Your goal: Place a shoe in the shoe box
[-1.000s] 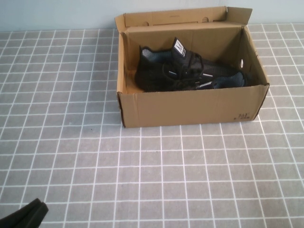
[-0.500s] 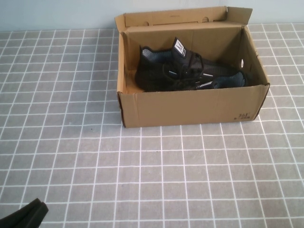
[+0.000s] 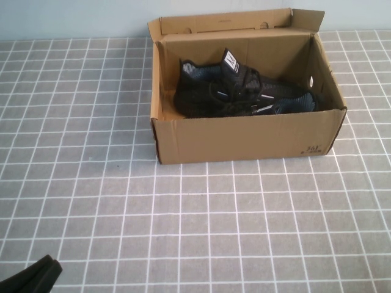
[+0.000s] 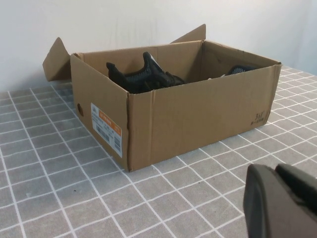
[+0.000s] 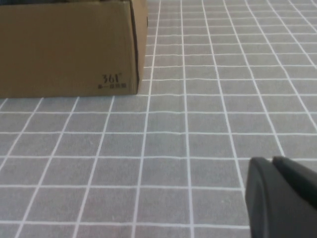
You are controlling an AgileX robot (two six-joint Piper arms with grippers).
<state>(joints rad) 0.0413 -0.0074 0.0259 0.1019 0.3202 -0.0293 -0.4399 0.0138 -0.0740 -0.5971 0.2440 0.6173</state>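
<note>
The brown cardboard shoe box (image 3: 244,137) stands open at the far middle of the table, its lid flap up at the back. Black sneakers lie inside it. One (image 3: 214,91) shows an upright white-barred tongue tab. Black knit with short white dashes (image 3: 264,108) lies by the front wall, heel opening to the right; I cannot tell whether it is a separate shoe. The box also shows in the left wrist view (image 4: 198,114) and the right wrist view (image 5: 64,49). My left gripper (image 4: 275,171) is shut and empty at the near left corner (image 3: 30,278). My right gripper (image 5: 271,161) is shut and empty, low over the table well in front of the box.
A grey cloth with a white grid (image 3: 183,232) covers the table. A pale wall (image 3: 73,18) runs behind the box. The box's left end carries a white and orange label (image 4: 106,129).
</note>
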